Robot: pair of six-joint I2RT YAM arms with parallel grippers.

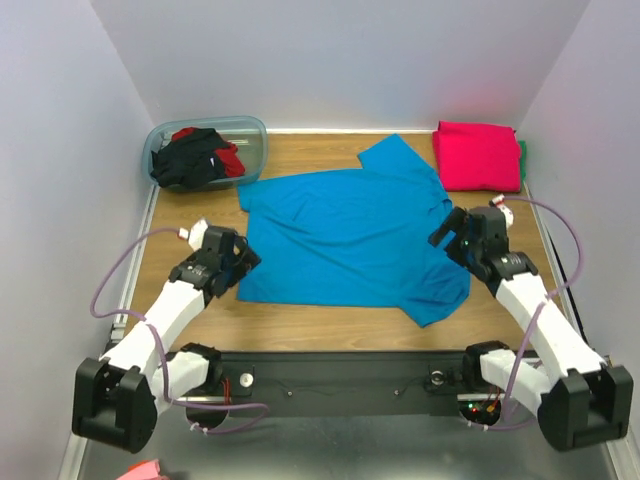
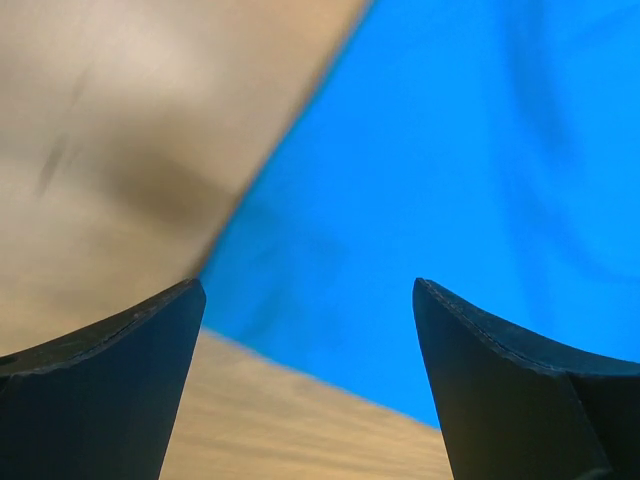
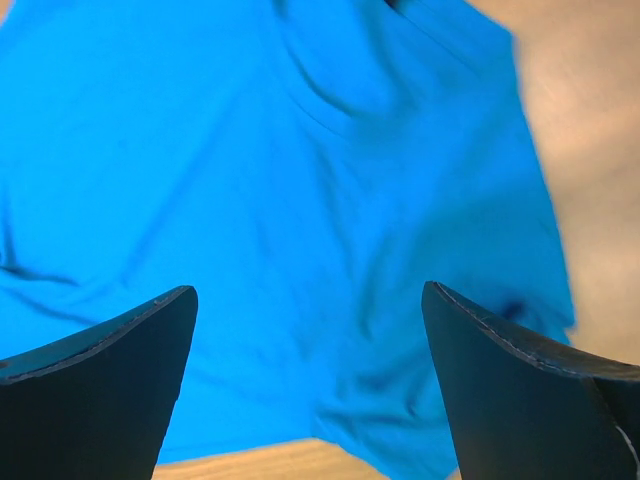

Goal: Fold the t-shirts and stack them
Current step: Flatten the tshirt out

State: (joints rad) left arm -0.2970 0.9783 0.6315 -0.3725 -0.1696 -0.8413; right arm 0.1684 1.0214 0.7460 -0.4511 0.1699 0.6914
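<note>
A turquoise-blue t-shirt (image 1: 350, 230) lies spread flat in the middle of the wooden table. A magenta-pink t-shirt (image 1: 478, 155) lies folded at the back right. Black and red shirts (image 1: 195, 157) are bunched in the tub. My left gripper (image 1: 243, 262) is open and empty just above the blue shirt's left bottom corner (image 2: 440, 180). My right gripper (image 1: 447, 232) is open and empty over the shirt's right edge, near a sleeve (image 3: 300, 200).
A translucent blue-grey plastic tub (image 1: 255, 135) stands at the back left. A green edge of cloth (image 1: 522, 158) shows beside the pink shirt. Walls close the table in at the back and sides. Bare wood (image 1: 330, 325) lies between the shirt and the arm bases.
</note>
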